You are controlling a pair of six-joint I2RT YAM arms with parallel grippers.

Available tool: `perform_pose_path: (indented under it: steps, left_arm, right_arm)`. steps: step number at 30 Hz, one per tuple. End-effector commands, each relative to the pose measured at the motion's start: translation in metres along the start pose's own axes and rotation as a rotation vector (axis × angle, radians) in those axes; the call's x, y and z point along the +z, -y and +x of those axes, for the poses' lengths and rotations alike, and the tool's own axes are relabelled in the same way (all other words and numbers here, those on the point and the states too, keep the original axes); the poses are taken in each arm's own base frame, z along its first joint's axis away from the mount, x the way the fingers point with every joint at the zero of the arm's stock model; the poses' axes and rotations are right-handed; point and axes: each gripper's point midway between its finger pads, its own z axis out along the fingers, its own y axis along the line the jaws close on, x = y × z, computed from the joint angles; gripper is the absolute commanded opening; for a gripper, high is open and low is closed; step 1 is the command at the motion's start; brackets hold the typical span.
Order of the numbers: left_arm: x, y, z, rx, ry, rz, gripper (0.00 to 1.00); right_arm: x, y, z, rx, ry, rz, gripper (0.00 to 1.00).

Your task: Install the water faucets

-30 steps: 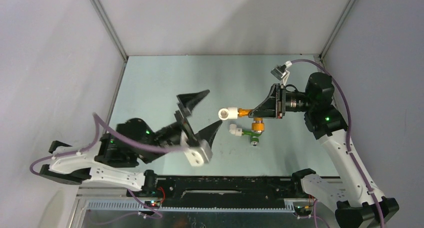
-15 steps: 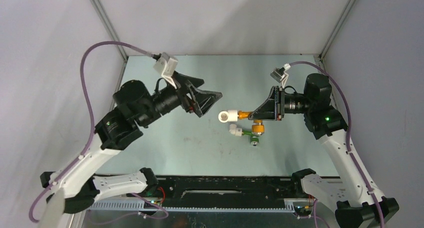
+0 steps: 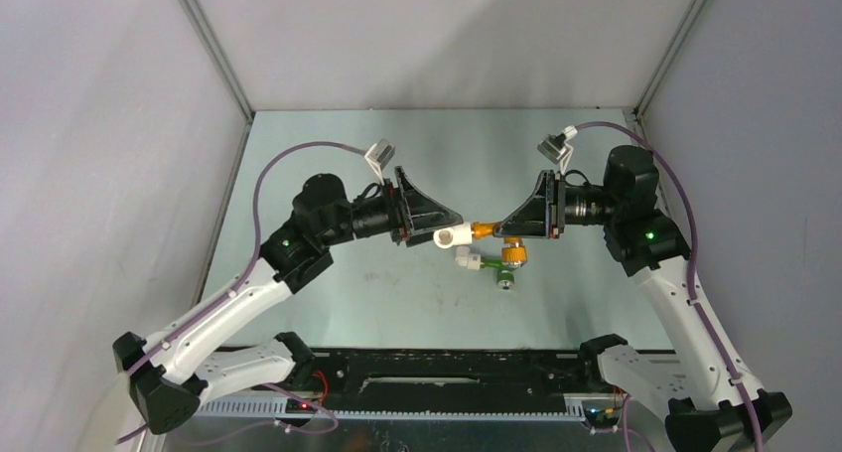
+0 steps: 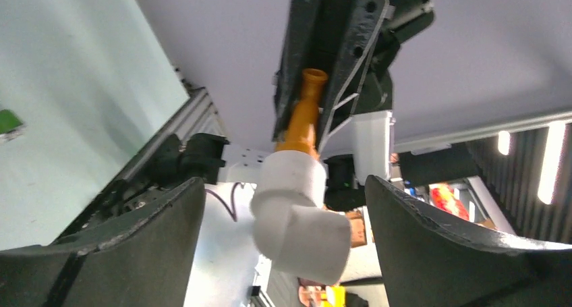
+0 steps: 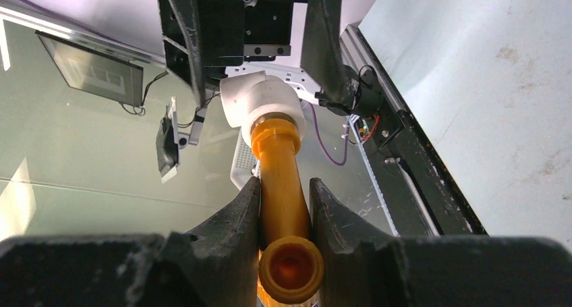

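You see the orange plastic water faucet (image 5: 276,152) held up off the table (image 3: 328,174), lying roughly level, its smooth tubular stem pinched between the right gripper's (image 5: 284,185) fingers and its far end seated in a white elbow fitting (image 5: 260,101). Your green plastic water faucet (image 3: 493,265) lies flat on the table close by, a second white elbow fitting (image 3: 464,258) on its left end.

Robot lab cell — grey panel walls (image 3: 447,35), aluminium posts (image 3: 210,45), mint tabletop (image 3: 477,144).
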Motion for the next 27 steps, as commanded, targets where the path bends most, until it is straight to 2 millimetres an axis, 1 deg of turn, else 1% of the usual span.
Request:
perform_pose_path:
  steps: [1,3,6,10,12,14,16,20,24,27]
  left_arm:
    - [-0.006,0.053,0.001,-0.05,-0.054,0.214,0.89]
    - [-0.006,0.054,0.004,-0.061,-0.075,0.224,0.85]
    - [-0.004,0.054,0.01,-0.069,-0.108,0.222,0.75]
    - [-0.001,0.051,0.018,-0.038,-0.143,0.198,0.58]
    - [0.001,0.046,0.021,0.015,-0.155,0.148,0.49]
    - [0.002,0.031,0.026,0.049,-0.179,0.045,0.42]
    - [0.001,0.027,0.026,0.103,-0.185,0.003,0.36]
    - [-0.001,0.026,0.023,0.202,-0.174,-0.048,0.32]
    - [-0.005,0.028,0.021,0.308,-0.163,-0.087,0.33]
    - [-0.005,0.025,0.028,0.361,-0.188,-0.121,0.36]
  right_arm:
    - [-0.002,-0.011,-0.002,-0.053,0.008,-0.025,0.0]
    - [-0.002,-0.012,-0.003,-0.056,0.012,-0.024,0.0]
    - [-0.002,-0.013,-0.005,-0.058,0.022,-0.022,0.0]
    - [-0.002,-0.013,-0.007,-0.055,0.032,-0.02,0.0]
    - [-0.002,-0.013,-0.008,-0.054,0.034,-0.02,0.0]
    - [-0.001,-0.013,-0.009,-0.052,0.037,-0.019,0.0]
    - [-0.001,-0.013,-0.01,-0.043,0.039,-0.017,0.0]
    - [0.0,-0.011,-0.012,-0.026,0.049,-0.008,0.0]
    - [0.001,-0.004,-0.015,0.002,0.071,0.023,0.0]
    - [0.002,0.002,-0.018,0.021,0.087,0.048,0.0]
